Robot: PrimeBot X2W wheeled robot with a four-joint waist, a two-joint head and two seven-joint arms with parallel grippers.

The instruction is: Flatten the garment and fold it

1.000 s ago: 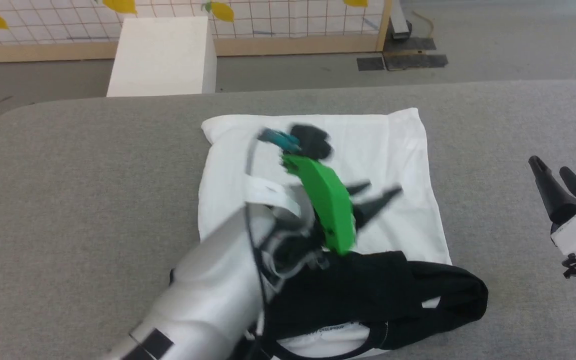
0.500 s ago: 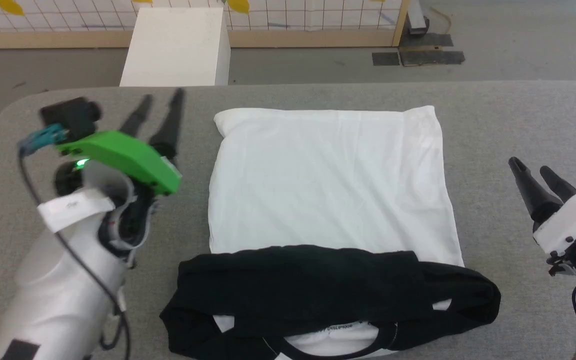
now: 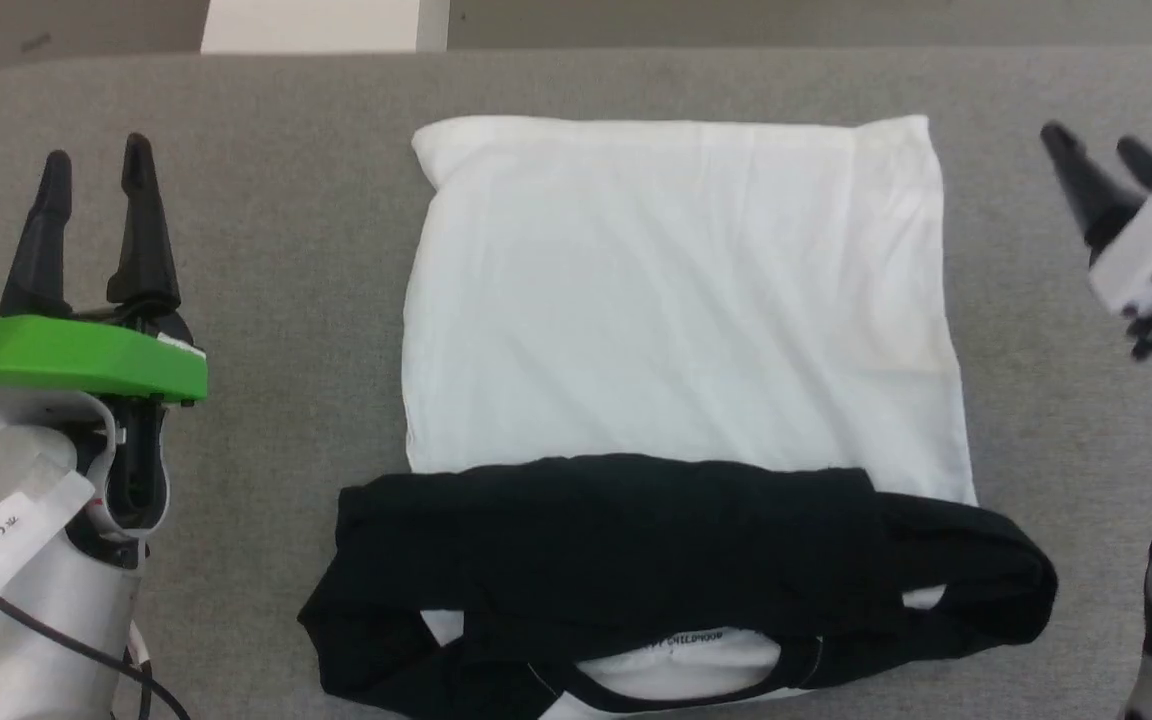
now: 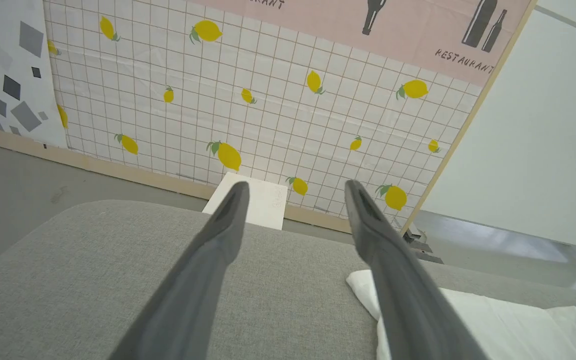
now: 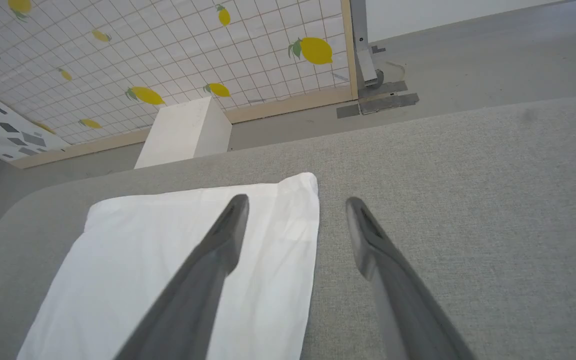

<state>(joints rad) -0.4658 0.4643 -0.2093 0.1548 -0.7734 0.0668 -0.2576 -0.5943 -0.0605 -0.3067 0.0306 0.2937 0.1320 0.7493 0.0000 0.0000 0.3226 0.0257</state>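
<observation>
We see the garment (image 3: pixel 676 300) lying mid-frame on the grey surface (image 3: pixel 266 150), its white body smoothed toward the top and the black sleeves (image 3: pixel 636 530) laid across its lower end, just above the collar (image 3: pixel 676 690). Our left end effector (image 3: pixel 96 155) at the left edge and right end effector (image 3: pixel 1094 142) at the upper right both stand spread and empty, clear of the cloth. We judge the body fold comes next, which calls for pinching both corners of one end and carrying them over evenly.

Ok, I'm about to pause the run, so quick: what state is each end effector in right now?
Left end effector: open, holding nothing, off to the side of the garment.
Right end effector: open, holding nothing.
</observation>
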